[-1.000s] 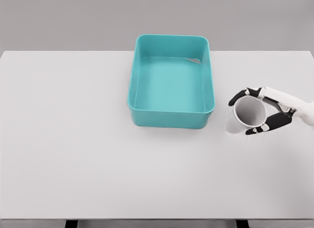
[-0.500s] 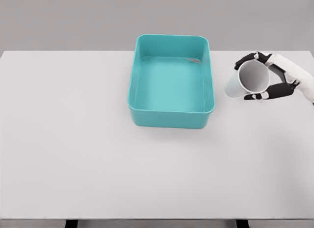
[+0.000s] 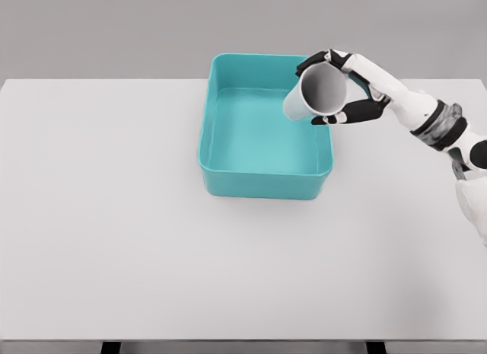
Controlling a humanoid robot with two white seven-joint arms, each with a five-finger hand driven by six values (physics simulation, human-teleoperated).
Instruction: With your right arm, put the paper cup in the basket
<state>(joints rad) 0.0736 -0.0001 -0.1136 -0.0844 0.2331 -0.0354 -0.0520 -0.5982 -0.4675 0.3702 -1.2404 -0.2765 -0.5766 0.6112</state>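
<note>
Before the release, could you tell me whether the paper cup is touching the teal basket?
Cannot tell. In the head view the paper cup, held by the right robot hand, overlaps the basket's far right corner, hiding any gap.

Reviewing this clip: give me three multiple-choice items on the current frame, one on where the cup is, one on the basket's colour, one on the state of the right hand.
1. Where is the paper cup?
A. Standing on the table left of the basket
B. Held in the air over the basket's far right corner
C. Lying on the basket floor

2. What colour is the basket?
A. Teal
B. Red
C. Yellow

3. What is the right hand doing?
A. Resting flat on the table
B. Spread open and holding nothing
C. Closed around the cup, which is tilted with its mouth towards the camera

Answers:
1. B, the cup overlaps the far right part of the rim and is gripped, not resting on anything.
2. A, walls and floor are teal throughout.
3. C, dark fingertips wrap the cup and its open mouth faces the camera.
</note>
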